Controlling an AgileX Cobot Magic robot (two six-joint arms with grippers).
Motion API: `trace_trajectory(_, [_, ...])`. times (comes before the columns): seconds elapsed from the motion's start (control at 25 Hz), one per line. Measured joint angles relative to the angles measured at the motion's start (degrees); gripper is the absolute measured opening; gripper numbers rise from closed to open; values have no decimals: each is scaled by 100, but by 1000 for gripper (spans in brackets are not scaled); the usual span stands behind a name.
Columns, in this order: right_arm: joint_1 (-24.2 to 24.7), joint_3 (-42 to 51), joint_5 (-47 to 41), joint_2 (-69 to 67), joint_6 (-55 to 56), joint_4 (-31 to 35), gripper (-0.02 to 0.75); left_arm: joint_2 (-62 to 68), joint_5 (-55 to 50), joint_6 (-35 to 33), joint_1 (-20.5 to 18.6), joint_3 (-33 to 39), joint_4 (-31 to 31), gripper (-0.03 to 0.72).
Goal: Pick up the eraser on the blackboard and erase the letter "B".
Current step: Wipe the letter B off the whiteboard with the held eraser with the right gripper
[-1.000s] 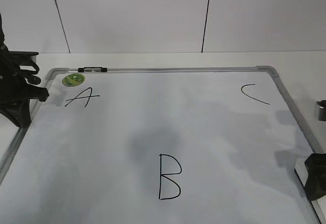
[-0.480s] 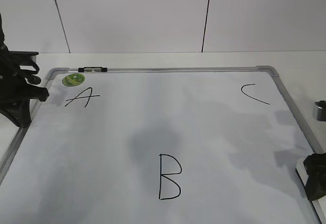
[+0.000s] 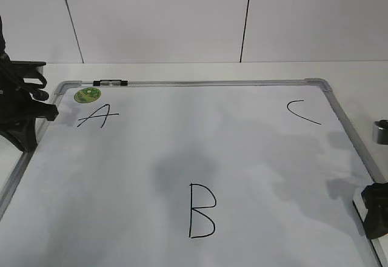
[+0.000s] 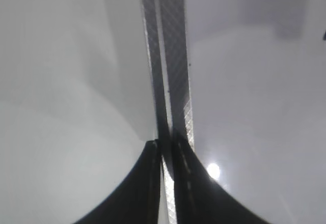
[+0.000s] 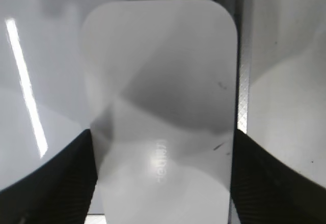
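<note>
The blackboard (image 3: 182,139) is a white board with a grey frame lying flat. The letter "B" (image 3: 201,211) is drawn in black at its front middle. The white eraser (image 5: 160,107) lies against the board's right frame (image 5: 243,96); a sliver of it shows in the exterior view (image 3: 357,205). My right gripper (image 5: 163,183) has one finger against each long side of the eraser, low at the right edge of the exterior view (image 3: 376,212). My left gripper (image 4: 165,147) is shut and empty over the board's left frame (image 4: 175,56), at the far left (image 3: 24,106).
A slanted "A" (image 3: 97,117) and a round green sticker (image 3: 87,94) sit at the board's back left, a "C" (image 3: 302,111) at the back right. A black-and-silver marker (image 3: 110,83) lies on the back frame. A white wall stands behind the table.
The right arm has shifted very slightly at the right edge. The left arm, the letters and the board have not moved.
</note>
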State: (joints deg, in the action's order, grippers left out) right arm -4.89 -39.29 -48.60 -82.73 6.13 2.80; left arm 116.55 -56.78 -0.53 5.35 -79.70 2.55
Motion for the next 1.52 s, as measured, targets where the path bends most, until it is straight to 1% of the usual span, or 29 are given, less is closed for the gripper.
trace_trajectory(0.24, [0,0,-10,0,0,-11,566,0,0,0,0,0,0,25])
trace_trajectory(0.4, [0,0,-44,0,13,-34,647,0,0,0,0,0,0,25])
trace_trajectory(0.44, [0,0,-57,0,24,-34,656,0,0,0,0,0,0,25])
trace_trajectory(0.72, [0,0,-71,0,22,-56,658,0,0,0,0,0,0,25])
trace_trajectory(0.88, [0,0,-71,0,22,-56,640,0,0,0,0,0,0,25])
trace_trajectory(1.08, [0,0,-71,0,22,-35,576,0,0,0,0,0,13,25])
trace_trajectory(1.52, [0,0,-71,0,12,-35,561,0,0,0,0,0,19,25])
